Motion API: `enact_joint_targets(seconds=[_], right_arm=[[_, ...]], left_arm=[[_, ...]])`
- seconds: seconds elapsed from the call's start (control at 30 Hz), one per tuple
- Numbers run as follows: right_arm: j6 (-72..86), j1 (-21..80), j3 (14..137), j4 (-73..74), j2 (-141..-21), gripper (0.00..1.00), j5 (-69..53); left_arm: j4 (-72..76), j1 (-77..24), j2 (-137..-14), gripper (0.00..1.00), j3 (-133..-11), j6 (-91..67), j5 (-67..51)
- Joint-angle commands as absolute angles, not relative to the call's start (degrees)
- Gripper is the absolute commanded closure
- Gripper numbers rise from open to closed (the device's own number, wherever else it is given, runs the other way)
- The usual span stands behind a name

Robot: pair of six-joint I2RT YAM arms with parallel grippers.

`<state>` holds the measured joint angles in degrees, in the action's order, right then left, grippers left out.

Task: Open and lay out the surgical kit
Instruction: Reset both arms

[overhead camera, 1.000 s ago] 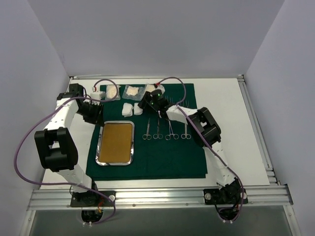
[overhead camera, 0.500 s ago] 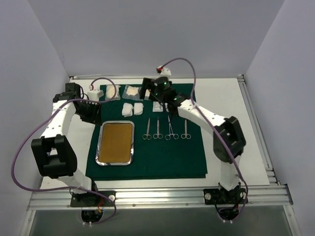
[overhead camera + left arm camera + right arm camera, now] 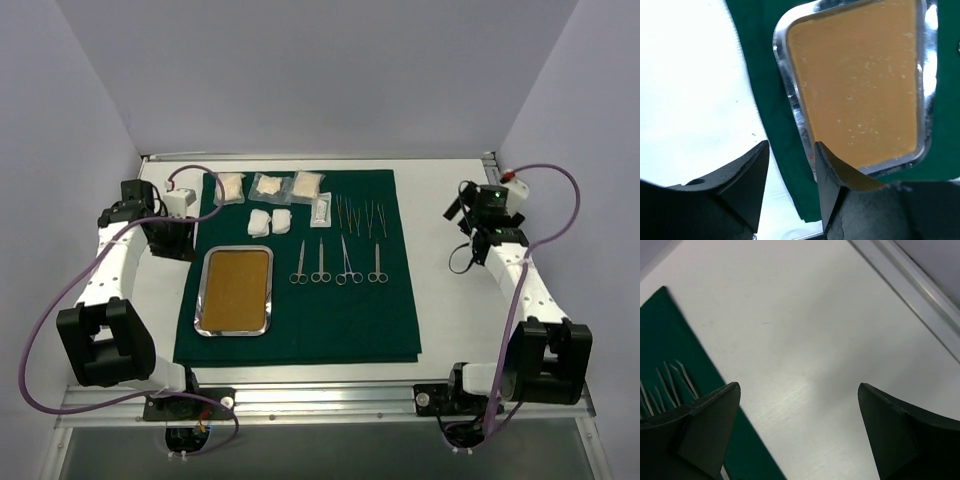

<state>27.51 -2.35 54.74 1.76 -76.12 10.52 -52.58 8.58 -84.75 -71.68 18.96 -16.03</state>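
Left gripper (image 3: 791,150) jaws apart, empty, above steel tray (image 3: 781,60) edge. Right gripper (image 3: 799,390) spread wide, empty, over table (image 3: 805,315). Gauze packets (image 3: 272,186): print too small to read.

The right gripper (image 3: 798,390) hangs over a white table top (image 3: 805,330), its two dark, wedge-shaped fingers (image 3: 705,430) spread wide at the lower corners of the view with nothing between them. A dark green cloth drape (image 3: 670,335) lies flat at the left, its corner pointing up and its straight edge running diagonally down past the left finger. Thin steel tweezers (image 3: 671,382) lie side by side on the cloth, partly hidden behind that finger. A silver metal rail (image 3: 910,290) crosses the upper right corner.
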Motion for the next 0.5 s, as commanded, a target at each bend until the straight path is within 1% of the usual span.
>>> enact_joint_targets(seconds=[0.0, 0.07, 0.27, 0.47], right_arm=[[26.7, -6.5, 51.7, 2.3, -69.5, 0.0, 11.2], [26.4, -8.9, 50.7, 2.5, -68.6, 0.0, 11.3], [24.5, -9.5, 50.7, 5.2, -69.2, 0.0, 14.7], [23.5, -9.5, 49.9, 5.3, -68.9, 0.0, 14.6]], left_arm=[[-46.5, 11.7, -82.7, 0.49, -70.2, 16.1, -12.4], [-44.1, 13.5, -82.3, 0.49, -69.5, 15.2, -11.4], [-41.0, 20.7, -82.4, 0.49, -69.4, 14.1, -11.4], [-41.2, 22.1, -82.6, 0.49, -68.7, 14.6, -11.6]])
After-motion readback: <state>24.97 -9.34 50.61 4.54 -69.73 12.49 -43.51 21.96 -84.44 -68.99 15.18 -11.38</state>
